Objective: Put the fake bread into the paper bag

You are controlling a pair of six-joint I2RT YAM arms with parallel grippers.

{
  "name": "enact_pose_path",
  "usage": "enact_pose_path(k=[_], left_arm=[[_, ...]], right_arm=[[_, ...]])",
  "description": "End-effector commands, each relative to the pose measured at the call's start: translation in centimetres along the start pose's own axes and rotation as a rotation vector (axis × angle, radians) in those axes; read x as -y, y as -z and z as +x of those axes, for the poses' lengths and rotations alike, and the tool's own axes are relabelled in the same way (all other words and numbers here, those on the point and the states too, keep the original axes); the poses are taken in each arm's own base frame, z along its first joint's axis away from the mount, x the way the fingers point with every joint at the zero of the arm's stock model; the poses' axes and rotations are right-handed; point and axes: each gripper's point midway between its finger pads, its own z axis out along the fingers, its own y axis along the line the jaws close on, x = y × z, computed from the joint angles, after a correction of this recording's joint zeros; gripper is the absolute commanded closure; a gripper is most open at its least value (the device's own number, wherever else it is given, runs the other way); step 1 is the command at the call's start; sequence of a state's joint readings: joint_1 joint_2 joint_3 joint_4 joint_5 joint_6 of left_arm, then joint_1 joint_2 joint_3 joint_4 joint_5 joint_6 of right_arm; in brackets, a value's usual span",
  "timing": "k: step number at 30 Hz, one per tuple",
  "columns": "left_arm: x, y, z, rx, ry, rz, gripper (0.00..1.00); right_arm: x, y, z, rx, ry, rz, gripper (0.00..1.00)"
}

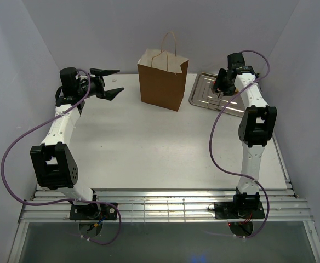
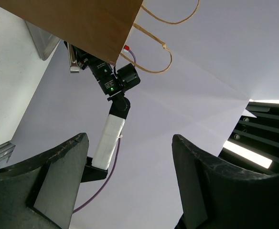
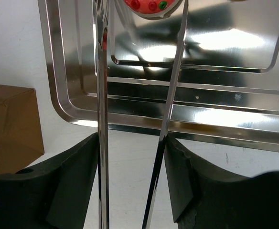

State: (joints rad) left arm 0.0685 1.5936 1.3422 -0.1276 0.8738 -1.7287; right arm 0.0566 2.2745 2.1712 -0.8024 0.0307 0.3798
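The brown paper bag point(image 1: 163, 82) stands upright at the back middle of the table, its handles up; it also shows in the left wrist view point(image 2: 72, 24) and the right wrist view point(image 3: 8, 129). My right gripper point(image 1: 221, 85) point(image 3: 132, 138) hangs over the silver tray point(image 1: 204, 94), closing on the two arms of the metal tongs point(image 3: 101, 95). The tong tips straddle a red-topped tart point(image 3: 151, 5), a piece of the fake bread, on the tray point(image 3: 201, 119). Left of the bag, my left gripper point(image 1: 116, 81) point(image 2: 130, 136) is open and holds nothing.
The tray lies just right of the bag near the back right wall. White walls close in the table on the left, back and right. The right arm point(image 2: 111, 138) shows beyond the bag in the left wrist view.
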Motion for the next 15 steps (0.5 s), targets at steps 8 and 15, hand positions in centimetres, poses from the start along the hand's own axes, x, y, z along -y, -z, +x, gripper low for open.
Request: enact_pose_path(k=[8,15], left_arm=[[1.76,0.68,0.81,0.011,-0.058,0.03,0.19],[1.81,0.72,0.99,0.008,-0.061,0.031,0.19]], right_arm=[[-0.83,-0.16,-2.03,0.065,0.034,-0.02,0.44],[-1.22,0.66,-2.55,0.081,0.041,-0.035,0.56]])
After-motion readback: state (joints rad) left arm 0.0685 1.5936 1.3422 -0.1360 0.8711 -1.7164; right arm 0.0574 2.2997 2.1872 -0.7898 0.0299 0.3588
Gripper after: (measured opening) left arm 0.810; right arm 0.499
